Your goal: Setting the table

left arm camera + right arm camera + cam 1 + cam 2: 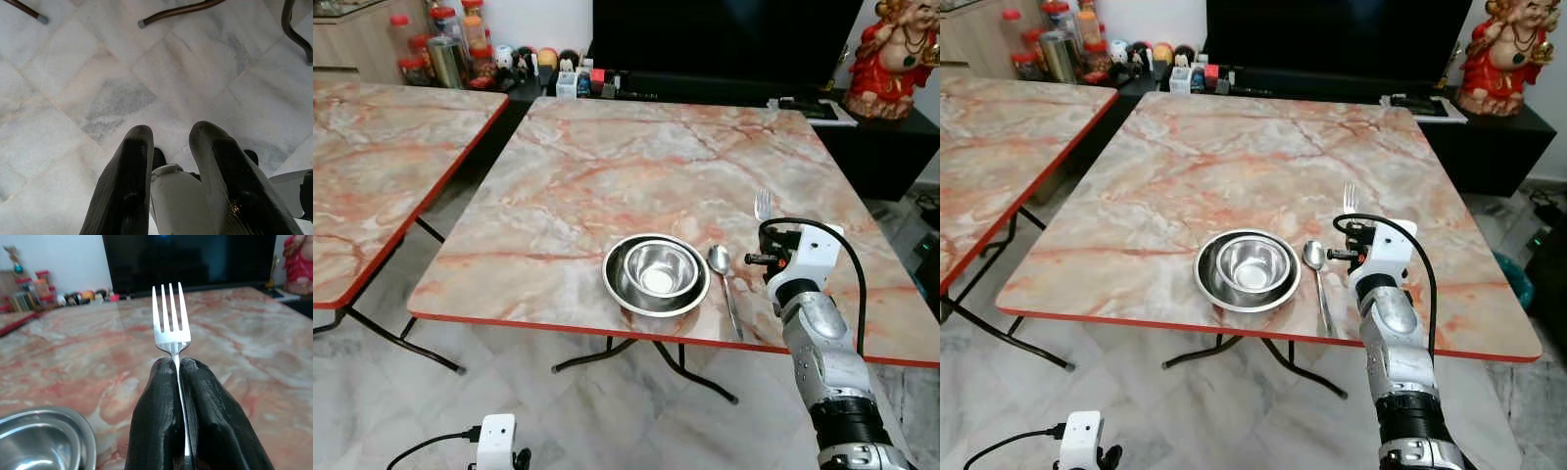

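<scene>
Steel fork (171,320) sits pinched between the right gripper (180,377) fingers, tines forward, right of the spoon (723,274). Likely it goes beside that spoon, completing 1 place setting around the bowl (656,274).

Right gripper (181,367) reaches forward, fingers clamped together; left gripper (171,132) hangs low, fingers parted.

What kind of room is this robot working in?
Most likely a living and dining room in a home: a marble-patterned folding table set with a steel bowl and spoon, a big dark television behind it, and jars on a sideboard.
</scene>
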Motion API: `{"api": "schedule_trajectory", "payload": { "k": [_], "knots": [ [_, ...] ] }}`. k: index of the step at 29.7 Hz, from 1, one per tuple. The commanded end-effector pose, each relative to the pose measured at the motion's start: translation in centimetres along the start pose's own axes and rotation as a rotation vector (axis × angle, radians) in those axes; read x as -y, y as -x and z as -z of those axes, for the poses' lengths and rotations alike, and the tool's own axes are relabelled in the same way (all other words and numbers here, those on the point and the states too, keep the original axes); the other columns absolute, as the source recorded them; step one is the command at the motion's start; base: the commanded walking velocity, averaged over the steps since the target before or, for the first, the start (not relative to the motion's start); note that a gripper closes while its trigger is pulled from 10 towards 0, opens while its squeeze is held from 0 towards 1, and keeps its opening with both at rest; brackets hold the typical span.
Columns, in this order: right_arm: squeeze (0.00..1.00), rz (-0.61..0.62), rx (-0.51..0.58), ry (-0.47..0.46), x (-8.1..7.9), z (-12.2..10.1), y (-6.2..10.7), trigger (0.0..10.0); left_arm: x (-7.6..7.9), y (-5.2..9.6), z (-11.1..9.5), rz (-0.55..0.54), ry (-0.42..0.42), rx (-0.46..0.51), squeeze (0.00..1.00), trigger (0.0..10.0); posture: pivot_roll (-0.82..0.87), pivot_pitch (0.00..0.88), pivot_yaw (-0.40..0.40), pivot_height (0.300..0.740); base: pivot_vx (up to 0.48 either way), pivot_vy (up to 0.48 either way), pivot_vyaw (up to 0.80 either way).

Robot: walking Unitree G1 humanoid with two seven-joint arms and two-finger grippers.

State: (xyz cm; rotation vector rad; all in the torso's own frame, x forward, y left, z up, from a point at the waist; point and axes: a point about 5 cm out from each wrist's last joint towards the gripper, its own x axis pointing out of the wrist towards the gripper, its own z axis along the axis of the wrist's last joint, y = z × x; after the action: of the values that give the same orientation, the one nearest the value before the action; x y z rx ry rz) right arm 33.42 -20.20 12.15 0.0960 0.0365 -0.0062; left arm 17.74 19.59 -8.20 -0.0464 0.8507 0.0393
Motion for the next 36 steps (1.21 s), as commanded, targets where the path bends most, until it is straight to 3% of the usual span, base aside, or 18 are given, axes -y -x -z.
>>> {"api": "schedule_trajectory", "payload": {
  "k": [1,15,28,36],
  "knots": [
    [0.00,0.008,0.001,-0.003,0.2,-0.2,-0.1,10.0,0.1,0.0,0.2,0.006,-0.018,-0.014,0.00,10.0,-0.01,0.000,-0.033,0.736,0.296,0.000,0.00],
    [0.00,0.013,-0.004,-0.006,0.2,0.0,-0.2,10.0,0.1,0.0,0.0,0.004,-0.019,-0.011,0.00,10.0,-0.01,0.000,-0.030,0.736,0.287,0.000,0.00],
    [0.00,0.034,-0.001,-0.012,0.7,0.1,-0.4,10.0,-0.1,-0.2,-0.7,-0.008,-0.015,0.011,0.00,10.0,0.01,0.000,-0.020,0.736,0.000,0.000,0.00],
    [0.00,0.073,0.008,-0.010,2.0,0.2,-0.6,10.0,-0.2,-0.4,-1.5,-0.038,0.000,0.031,0.00,10.0,0.01,0.000,-0.004,0.736,0.000,0.000,0.00]
  ]
}}
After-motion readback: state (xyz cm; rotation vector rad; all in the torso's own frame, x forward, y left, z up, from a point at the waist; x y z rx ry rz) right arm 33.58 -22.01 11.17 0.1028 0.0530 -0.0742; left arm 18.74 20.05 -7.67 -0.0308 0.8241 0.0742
